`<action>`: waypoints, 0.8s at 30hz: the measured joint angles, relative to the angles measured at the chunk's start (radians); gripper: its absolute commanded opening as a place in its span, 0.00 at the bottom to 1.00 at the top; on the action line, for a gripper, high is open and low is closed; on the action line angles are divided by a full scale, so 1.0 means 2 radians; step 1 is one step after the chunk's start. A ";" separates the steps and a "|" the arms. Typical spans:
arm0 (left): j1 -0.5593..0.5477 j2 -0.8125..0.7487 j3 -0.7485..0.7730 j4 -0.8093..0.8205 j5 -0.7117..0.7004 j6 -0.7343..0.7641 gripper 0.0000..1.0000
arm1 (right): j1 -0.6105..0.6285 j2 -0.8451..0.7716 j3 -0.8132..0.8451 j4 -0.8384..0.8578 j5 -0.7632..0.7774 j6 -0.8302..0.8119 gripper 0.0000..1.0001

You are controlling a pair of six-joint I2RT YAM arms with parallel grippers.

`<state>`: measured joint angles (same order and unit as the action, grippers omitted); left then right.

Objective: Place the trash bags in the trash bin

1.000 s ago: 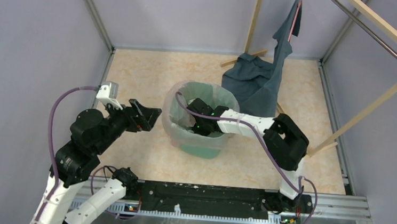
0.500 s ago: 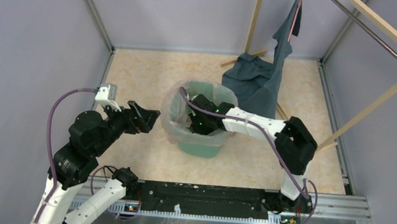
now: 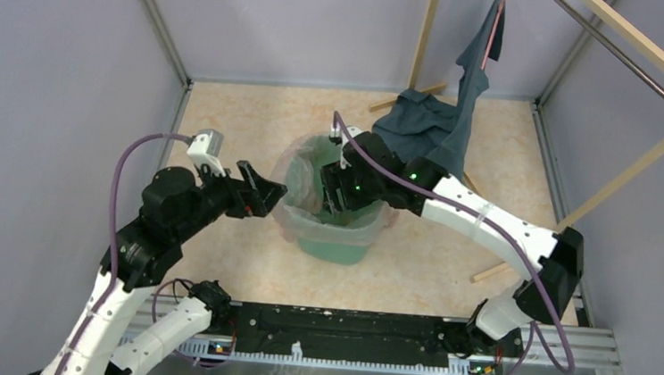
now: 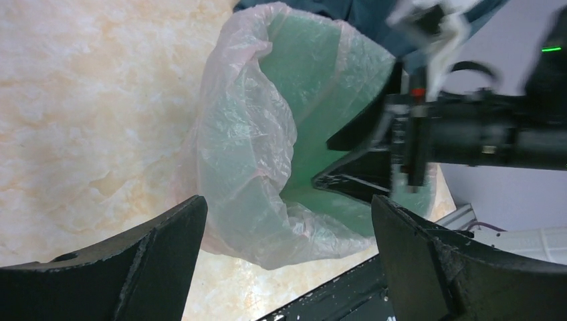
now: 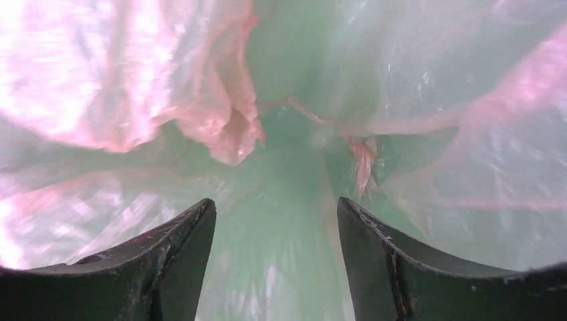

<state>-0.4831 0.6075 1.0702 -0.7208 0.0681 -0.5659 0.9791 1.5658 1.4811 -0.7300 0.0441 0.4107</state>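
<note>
Marbled tabletop (image 3: 244,127), wrinkly bag (image 4: 241,154), smooth bin (image 3: 337,246)

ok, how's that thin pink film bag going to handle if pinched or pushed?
Probably floppy: the thin translucent pale-pink plastic film bag drapes in wrinkles over the rim of the mint-green plastic bin and hangs in folds inside. Likely very light, so a push should crumple it, not slide it whole. Its glossy sheen suggests it may slip from a pinch.
</note>
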 measured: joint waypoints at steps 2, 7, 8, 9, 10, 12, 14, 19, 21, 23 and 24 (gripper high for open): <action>0.000 0.022 0.000 0.002 0.007 0.001 0.96 | 0.000 -0.019 0.007 -0.007 0.001 -0.003 0.73; 0.000 0.086 0.000 0.005 0.011 0.013 0.87 | 0.000 -0.120 0.013 -0.010 0.023 -0.021 0.82; 0.000 0.098 0.000 0.005 0.011 0.016 0.86 | 0.000 -0.145 0.013 -0.008 0.030 -0.024 0.84; 0.000 0.111 0.001 0.005 0.011 0.019 0.84 | 0.000 -0.171 0.012 -0.006 0.037 -0.027 0.85; 0.000 0.125 0.001 0.005 0.010 0.022 0.83 | 0.000 -0.193 0.010 -0.002 0.043 -0.031 0.86; 0.000 0.154 0.002 0.005 0.008 0.025 0.79 | 0.000 -0.243 -0.002 0.008 0.056 -0.038 0.86; 0.000 0.177 0.002 0.004 0.002 0.030 0.72 | 0.000 -0.276 -0.016 0.014 0.065 -0.042 0.87; -0.003 0.206 0.005 0.001 -0.021 0.042 0.58 | 0.000 -0.325 -0.047 0.017 0.087 -0.051 0.89; -0.007 0.212 0.008 0.001 -0.032 0.045 0.53 | 0.000 -0.333 -0.058 0.016 0.093 -0.053 0.89; -0.015 0.220 0.014 0.001 -0.044 0.048 0.45 | 0.000 -0.336 -0.065 0.015 0.099 -0.056 0.89; -0.019 0.225 0.018 0.001 -0.049 0.050 0.39 | 0.000 -0.336 -0.068 0.014 0.100 -0.057 0.89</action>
<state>-0.5213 1.0584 1.1053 -0.7185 -0.0299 -0.4667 0.9798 0.8948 1.3460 -0.7017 0.2447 0.2970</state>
